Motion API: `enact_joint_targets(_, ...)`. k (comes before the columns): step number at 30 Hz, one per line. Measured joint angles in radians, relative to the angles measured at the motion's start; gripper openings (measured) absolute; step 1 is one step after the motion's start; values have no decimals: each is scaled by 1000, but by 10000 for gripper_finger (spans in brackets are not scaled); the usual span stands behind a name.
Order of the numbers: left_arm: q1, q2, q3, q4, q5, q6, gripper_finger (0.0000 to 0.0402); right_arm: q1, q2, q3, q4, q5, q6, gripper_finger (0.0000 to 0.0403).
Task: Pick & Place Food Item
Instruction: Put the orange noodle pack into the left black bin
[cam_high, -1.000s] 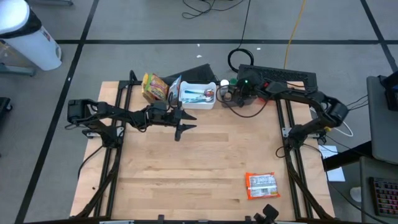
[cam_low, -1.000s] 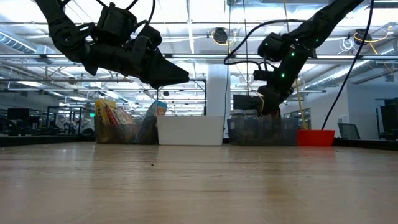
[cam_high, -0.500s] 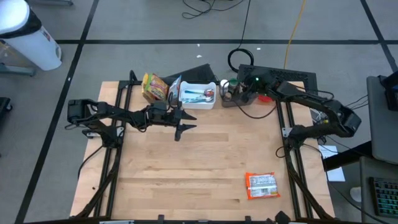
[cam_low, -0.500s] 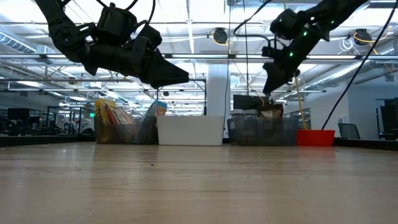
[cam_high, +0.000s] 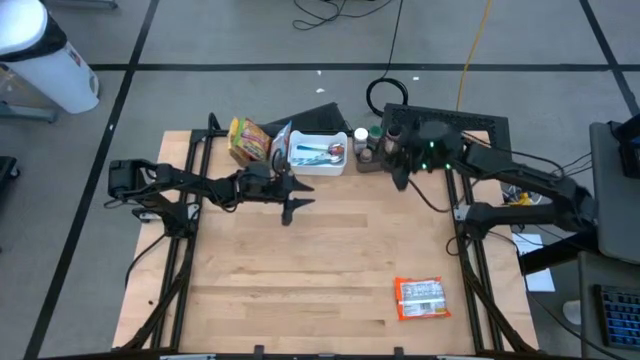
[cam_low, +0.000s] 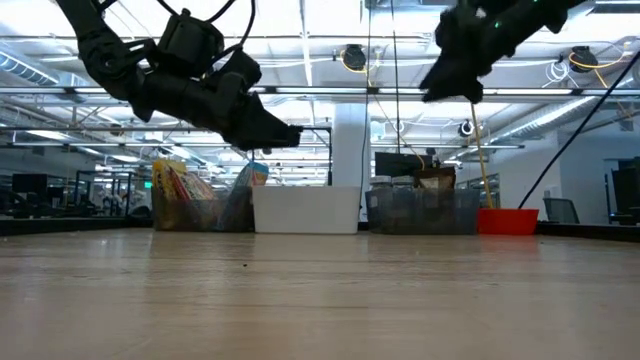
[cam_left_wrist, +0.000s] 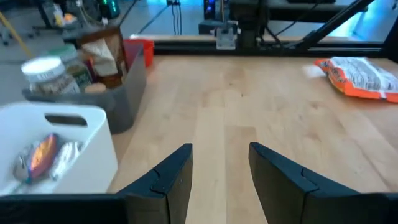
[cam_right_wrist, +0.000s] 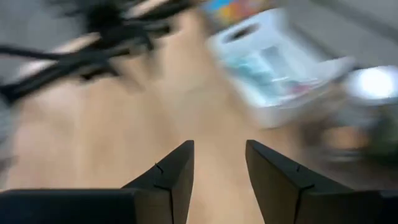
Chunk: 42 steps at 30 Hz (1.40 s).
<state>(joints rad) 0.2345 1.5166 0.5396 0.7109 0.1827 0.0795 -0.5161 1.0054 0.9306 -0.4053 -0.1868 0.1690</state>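
Observation:
An orange food packet (cam_high: 420, 298) lies flat on the wooden table near the right front corner; the left wrist view also shows the packet (cam_left_wrist: 360, 74). My left gripper (cam_high: 297, 203) hovers open above the table just in front of the white bin (cam_high: 320, 152), with nothing between its fingers (cam_left_wrist: 174, 171). My right gripper (cam_high: 398, 178) hangs open high above the table in front of the grey bin (cam_high: 385, 152), which holds jars and a brown pack. In its blurred wrist view the right gripper (cam_right_wrist: 219, 146) is empty.
Colourful snack bags (cam_high: 250, 140) stand left of the white bin, which holds spoons. A red tub (cam_low: 508, 220) sits beside the grey bin. Black frame rails (cam_high: 180, 250) run along both table sides. Bare wood lies in the middle (cam_high: 330, 260).
My right gripper has risen from the grey bin, high above it, drawing back toward the table's near edge and tipping up toward level. My left gripper has tipped its fingers slightly downward and stayed where it was. The packet has not moved.

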Motion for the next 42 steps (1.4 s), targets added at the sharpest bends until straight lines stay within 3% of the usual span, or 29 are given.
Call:
enact_joint_targets(3, -7, 0, 0, -37, 0, -31, 163, 107, -6, 0, -17, -77, 87, 135)
enact_joint_targets(5, -17, 0, 0, -65, 0, -35, 164, 198, -4, 0, -63, -64, 146, 135)
enact_joint_targets(14, -129, 0, 0, -165, 2, -86, 163, 633, 14, -99, -114, 210, 598, 134)
enact_joint_targets(20, -262, 0, 0, -170, 49, -132, 163, 880, 38, -230, 86, 379, 837, 134)
enact_joint_targets(24, -354, 0, 0, -170, 53, -142, 163, 973, 119, -283, 214, 422, 919, 130)
enact_joint_targets(27, -413, 0, 0, -168, 52, -142, 163, 1005, 206, -285, 218, 410, 973, 125)
enact_joint_targets(33, -497, 0, -1, -127, 25, -172, 164, 1007, 350, -285, 230, 234, 1000, 121)
enact_joint_targets(42, -551, 0, -1, -99, -93, -243, 163, 916, 323, -285, 213, -9, 963, 120)
